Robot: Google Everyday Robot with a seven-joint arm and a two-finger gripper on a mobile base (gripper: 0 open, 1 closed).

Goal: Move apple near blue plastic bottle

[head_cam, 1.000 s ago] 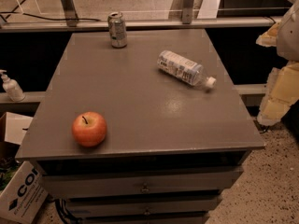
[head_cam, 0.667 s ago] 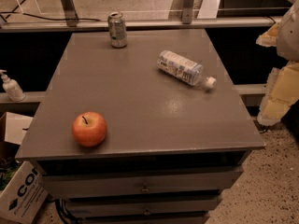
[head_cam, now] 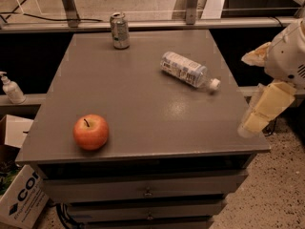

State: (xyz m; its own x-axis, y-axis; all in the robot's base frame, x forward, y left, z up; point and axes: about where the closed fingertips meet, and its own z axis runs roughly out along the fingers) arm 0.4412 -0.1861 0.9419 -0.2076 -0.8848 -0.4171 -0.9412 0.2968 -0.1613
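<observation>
- The grey table, with closed drawers under it, fills most of the frame.
- The gripper hangs at the right edge, off the table's right side; it is open.
- A cardboard box sits lower left; its contents are hidden.
- The blue plastic bottle lies on its side upper right of centre, capped.
- The apple stands lower left on the table, well apart from the bottle.
- A silver can stands upright at the top edge.
- A pump bottle stands at far left, off the table.
- Nothing but the gripper has shifted since the earlier frames.
</observation>
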